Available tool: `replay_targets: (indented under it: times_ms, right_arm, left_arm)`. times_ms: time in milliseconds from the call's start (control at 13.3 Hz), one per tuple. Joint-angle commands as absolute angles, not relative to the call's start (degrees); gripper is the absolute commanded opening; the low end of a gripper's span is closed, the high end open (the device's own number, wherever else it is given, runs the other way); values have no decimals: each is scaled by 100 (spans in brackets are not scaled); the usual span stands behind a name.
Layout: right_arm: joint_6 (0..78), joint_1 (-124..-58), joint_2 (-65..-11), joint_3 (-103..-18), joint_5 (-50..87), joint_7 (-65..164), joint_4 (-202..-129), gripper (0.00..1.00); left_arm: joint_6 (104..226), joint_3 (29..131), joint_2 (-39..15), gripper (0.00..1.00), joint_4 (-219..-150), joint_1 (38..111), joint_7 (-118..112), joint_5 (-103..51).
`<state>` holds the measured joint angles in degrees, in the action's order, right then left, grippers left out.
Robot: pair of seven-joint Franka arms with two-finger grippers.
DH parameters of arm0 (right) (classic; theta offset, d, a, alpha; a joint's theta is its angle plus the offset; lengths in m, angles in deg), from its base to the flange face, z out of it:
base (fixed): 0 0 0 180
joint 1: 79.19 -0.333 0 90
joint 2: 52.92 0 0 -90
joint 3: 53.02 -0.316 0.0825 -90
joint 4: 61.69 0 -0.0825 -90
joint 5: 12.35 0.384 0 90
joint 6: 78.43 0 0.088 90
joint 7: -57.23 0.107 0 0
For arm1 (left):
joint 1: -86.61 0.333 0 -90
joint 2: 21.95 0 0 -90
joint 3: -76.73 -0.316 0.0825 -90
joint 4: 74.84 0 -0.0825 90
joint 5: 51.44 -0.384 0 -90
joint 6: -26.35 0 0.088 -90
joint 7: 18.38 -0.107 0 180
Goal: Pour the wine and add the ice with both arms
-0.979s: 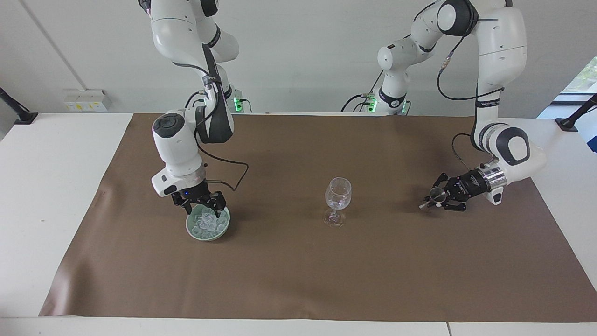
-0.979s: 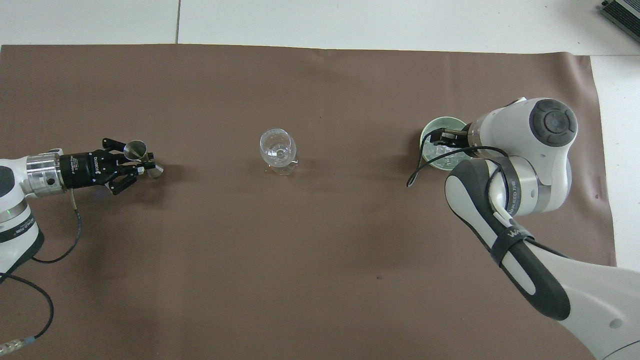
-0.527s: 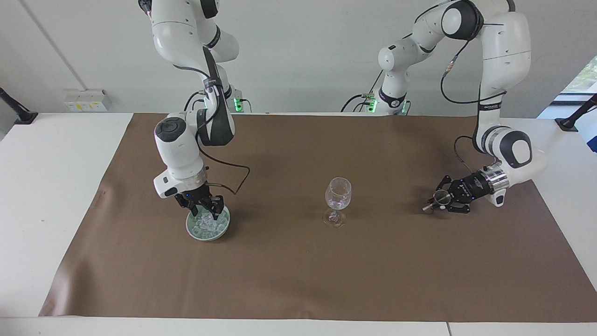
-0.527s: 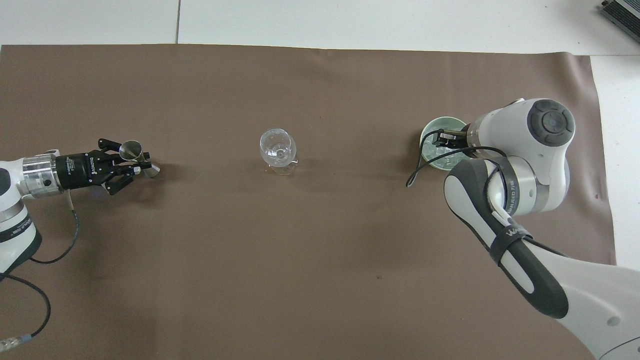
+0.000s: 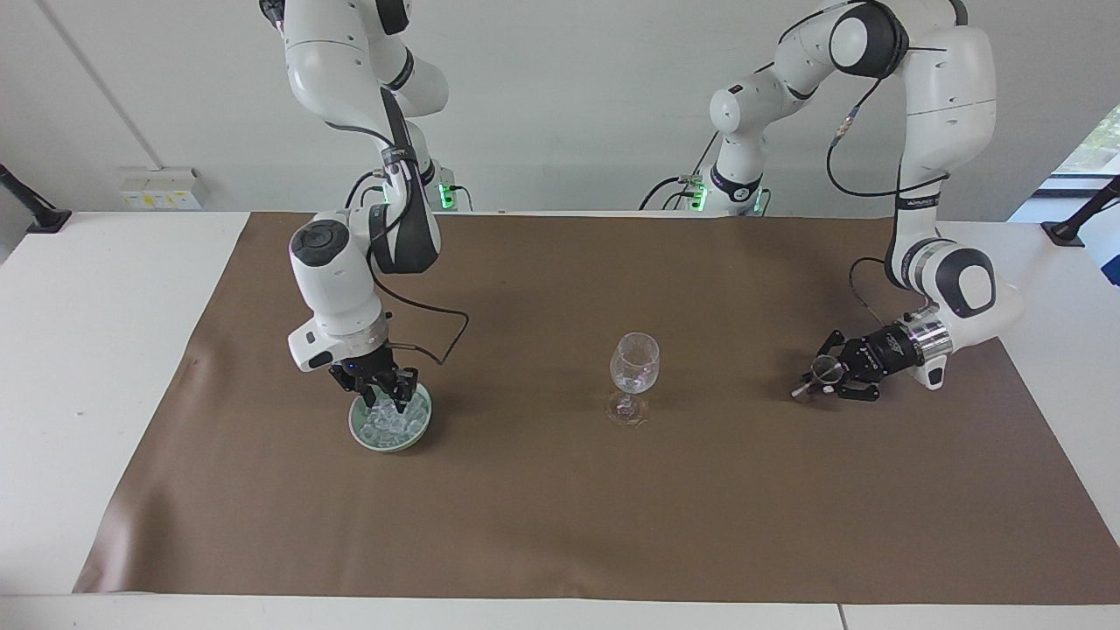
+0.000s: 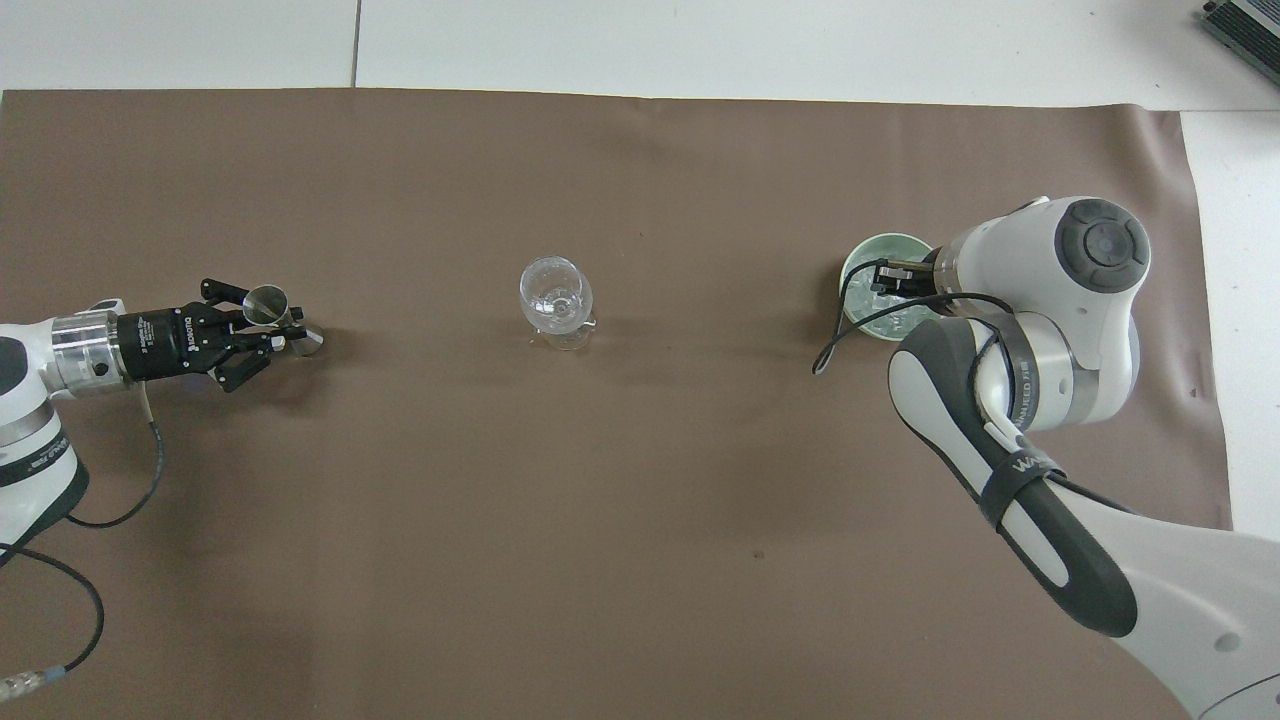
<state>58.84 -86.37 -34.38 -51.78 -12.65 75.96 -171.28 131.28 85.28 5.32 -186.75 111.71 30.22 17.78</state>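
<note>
The ice (image 5: 394,423) (image 6: 884,312) is a clear heap in a pale green bowl (image 5: 355,429) (image 6: 882,240) toward the right arm's end of the mat. My right gripper (image 5: 385,401) (image 6: 880,280) points down into that bowl, among the ice. A clear stemmed glass (image 5: 634,363) (image 6: 555,290) stands upright mid-mat. Toward the left arm's end, my left gripper (image 5: 818,378) (image 6: 283,326) is low over the mat, shut on a small steel jigger (image 5: 821,369) (image 6: 265,302) held tilted. Wine is out of view.
A brown mat (image 5: 560,525) (image 6: 600,500) covers most of the white table (image 5: 105,350). A black cable (image 6: 850,330) loops from the right wrist down beside the bowl. The right arm's elbow (image 6: 1010,400) hangs over the mat nearer the robots than the bowl.
The right gripper has sunk a little deeper into the bowl of ice. The left gripper has drawn back slightly toward its own end with the jigger.
</note>
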Motion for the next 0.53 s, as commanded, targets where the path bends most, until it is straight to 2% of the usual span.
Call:
replay_targets:
  times_ms: [0,452]
  right_arm:
    - [5964,-8613,-3376,-5196,-1227,7630,-17068,48]
    - [5964,-8604,-3376,-5205,-1288,7612,-17068,37]
  left_arm:
    - [12989,8605,617,21,-18611,11289,2891,1888]
    - [12989,8605,635,28,-18603,11307,2882,1888]
